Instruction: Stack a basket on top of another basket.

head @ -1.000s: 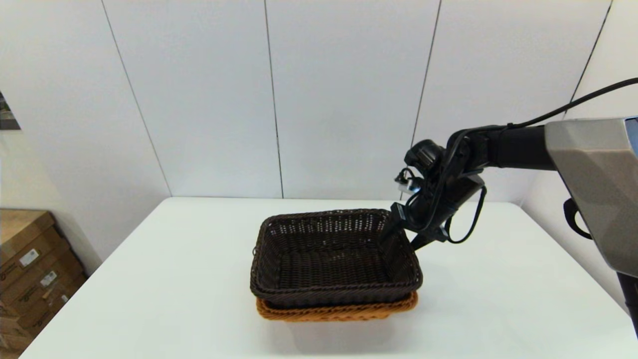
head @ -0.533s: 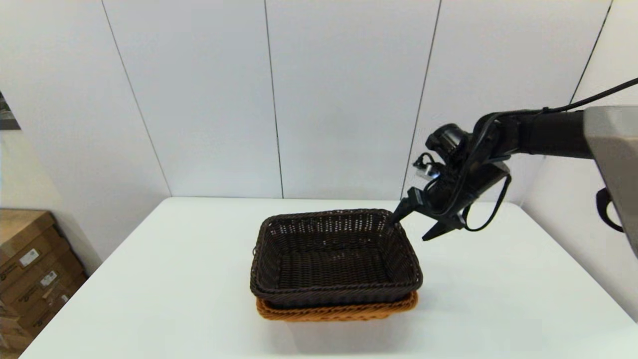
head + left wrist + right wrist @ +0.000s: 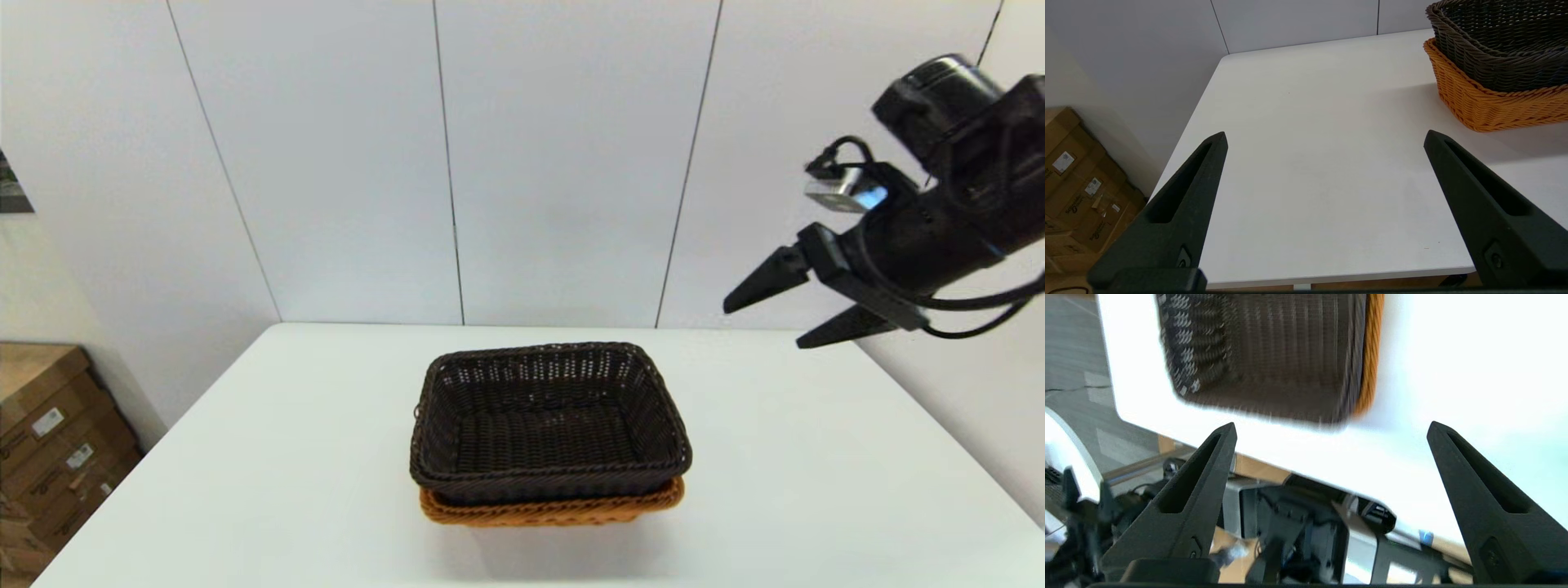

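Observation:
The dark brown basket [image 3: 549, 420] sits nested in the orange-tan basket [image 3: 551, 511] at the middle of the white table [image 3: 286, 457]. Only the orange rim and lower wall show beneath it. High at the right, well above and clear of both baskets, my right gripper [image 3: 766, 314] hangs open and empty. Its wrist view looks down on the dark basket [image 3: 1265, 355] with the orange basket's edge [image 3: 1370, 355] beside it. The left gripper [image 3: 1325, 141] is open over the table's near left edge, with the dark basket [image 3: 1498, 45] and the orange basket [image 3: 1486, 104] off to one side.
Cardboard boxes [image 3: 49, 441] stand on the floor left of the table. A panelled white wall [image 3: 522, 163] runs behind the table. The robot's base [image 3: 1306, 531] shows below the table edge in the right wrist view.
The right gripper has let go of the dark basket's far right rim and risen up and to the right, away from the stack. The baskets have not moved.

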Motion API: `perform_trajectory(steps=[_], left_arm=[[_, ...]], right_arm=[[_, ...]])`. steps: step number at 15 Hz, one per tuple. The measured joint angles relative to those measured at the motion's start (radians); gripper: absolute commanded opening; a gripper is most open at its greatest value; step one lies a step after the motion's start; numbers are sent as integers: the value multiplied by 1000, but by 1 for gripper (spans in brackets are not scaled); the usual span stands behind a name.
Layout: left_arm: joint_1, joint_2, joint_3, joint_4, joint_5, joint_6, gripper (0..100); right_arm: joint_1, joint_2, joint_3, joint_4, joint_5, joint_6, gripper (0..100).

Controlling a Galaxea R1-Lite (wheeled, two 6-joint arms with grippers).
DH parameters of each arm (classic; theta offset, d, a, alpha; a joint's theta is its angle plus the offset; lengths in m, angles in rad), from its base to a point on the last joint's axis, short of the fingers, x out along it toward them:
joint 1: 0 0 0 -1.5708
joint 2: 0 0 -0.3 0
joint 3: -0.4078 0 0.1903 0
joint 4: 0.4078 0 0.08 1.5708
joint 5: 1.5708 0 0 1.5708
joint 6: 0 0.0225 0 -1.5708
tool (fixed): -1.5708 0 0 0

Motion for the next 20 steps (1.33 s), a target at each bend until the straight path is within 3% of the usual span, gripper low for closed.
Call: perform_trajectory(steps=[5, 9, 13, 16, 20], left_arm=[[0, 0, 0, 0, 0, 0, 100], [0, 0, 0, 0, 0, 0, 100], [0, 0, 0, 0, 0, 0, 100], [0, 0, 0, 0, 0, 0, 100], [0, 0, 0, 0, 0, 0, 100]], right_arm=[[-5, -353, 348, 5, -89, 45, 100], [-11, -598, 519, 3, -94, 106, 100], [-40, -851, 657, 3, -92, 121, 100], [-117, -1035, 757, 4, -59, 116, 100], [-260, -1228, 823, 5, 32, 66, 100]])
